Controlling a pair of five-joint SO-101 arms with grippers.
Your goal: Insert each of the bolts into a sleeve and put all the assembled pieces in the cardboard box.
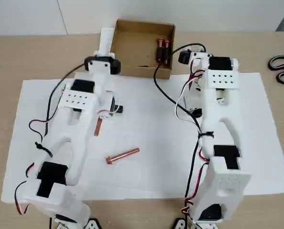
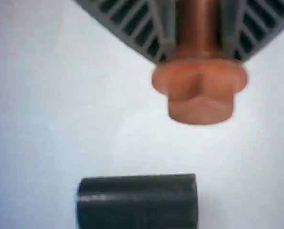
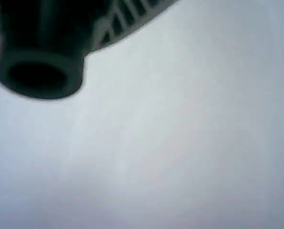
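The left arm rises from its base at the near edge of the tabletop (image 1: 3, 52) and leans out over a white sheet of paper (image 1: 146, 109), its wrist bent down. The left end effector (image 2: 199, 45) is clamped on the shank of a copper bolt (image 2: 199, 90), whose hexagonal head points away from the fingers, just above the paper. A black sleeve (image 2: 137, 200) lies on its side on the paper near that head, not touching it.

The right arm stretches forward along the other side of the sheet, with its wrist near the front corner of the cardboard box (image 1: 132, 45). The right end effector (image 3: 46, 28) grips a second black sleeve (image 3: 39, 74), open bore facing the camera.

A loose bolt (image 1: 122, 155) lies on the paper between the arms. Two assembled pieces (image 1: 162, 51) rest against the box's right wall. Scissors (image 1: 282, 67) lie on the tabletop, well apart.
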